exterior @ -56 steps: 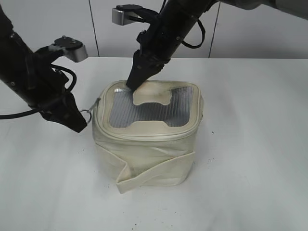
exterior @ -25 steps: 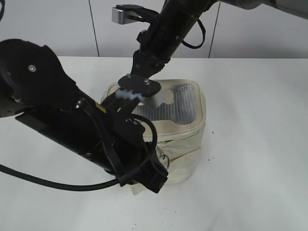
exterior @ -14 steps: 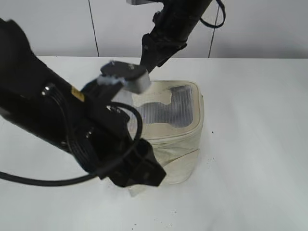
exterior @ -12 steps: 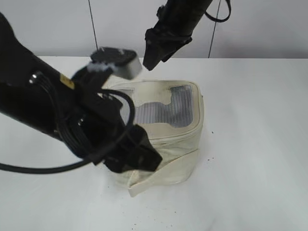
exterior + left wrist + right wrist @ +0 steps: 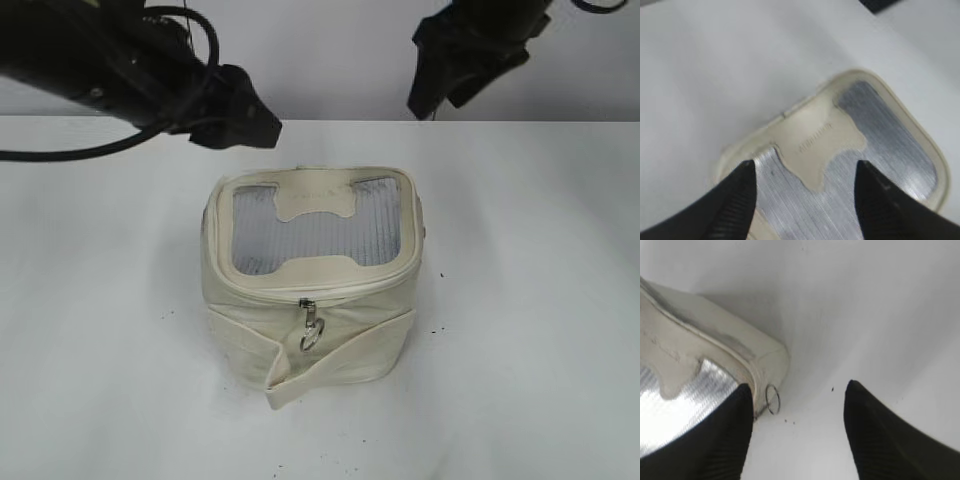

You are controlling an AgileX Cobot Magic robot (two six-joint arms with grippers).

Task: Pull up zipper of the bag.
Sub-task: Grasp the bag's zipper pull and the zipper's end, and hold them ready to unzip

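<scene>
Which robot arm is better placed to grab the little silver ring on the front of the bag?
Probably the right. Its wrist view shows the ring by its open fingers; the left fingers hang over the mesh top. The pull hangs free.

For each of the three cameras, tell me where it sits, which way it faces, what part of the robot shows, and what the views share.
Exterior view: in front of the table, looking down at a slant at the bag; both black arms show at the top, the left tool and the right tool.
Left wrist view: above the bag, facing down on its mesh top; two black fingers frame it.
Right wrist view: above the bag's corner, facing down at table and a metal ring; two black fingers show.
All three share the bag's mesh top.
</scene>
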